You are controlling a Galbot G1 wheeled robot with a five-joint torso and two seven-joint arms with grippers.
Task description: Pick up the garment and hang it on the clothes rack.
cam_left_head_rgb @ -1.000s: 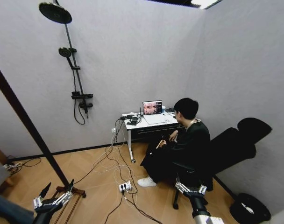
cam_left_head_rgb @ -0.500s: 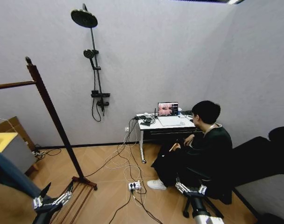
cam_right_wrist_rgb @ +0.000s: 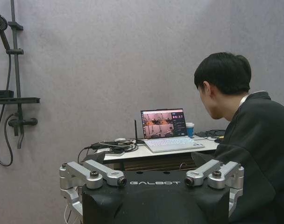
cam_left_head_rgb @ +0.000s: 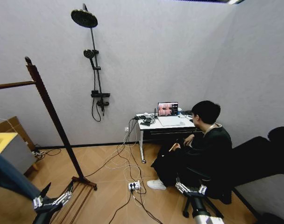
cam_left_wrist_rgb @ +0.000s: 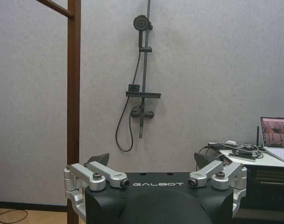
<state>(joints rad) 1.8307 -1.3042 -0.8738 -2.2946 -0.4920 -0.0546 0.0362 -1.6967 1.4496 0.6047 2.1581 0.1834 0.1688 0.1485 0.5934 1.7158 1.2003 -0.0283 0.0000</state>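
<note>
One clothes rack (cam_left_head_rgb: 48, 116) on wood floor (cam_left_head_rgb: 109, 186), grey walls (cam_left_head_rgb: 146, 60).

The left gripper (cam_left_wrist_rgb: 152, 163) sat at six o'clock, its jaws spread wide and empty. A post of the clothes rack (cam_left_wrist_rgb: 74, 93) rose at nine o'clock, a wall shower (cam_left_wrist_rgb: 141, 74) hung at twelve, and a table (cam_left_wrist_rgb: 261, 161) with a laptop (cam_left_wrist_rgb: 276, 137) stood at four o'clock.

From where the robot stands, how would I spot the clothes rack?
Start at the grey back wall with the black shower fitting. Left of it leans a dark reddish-brown wooden clothes rack: a tall post topped by a knob, the room's only wooden frame.
</note>
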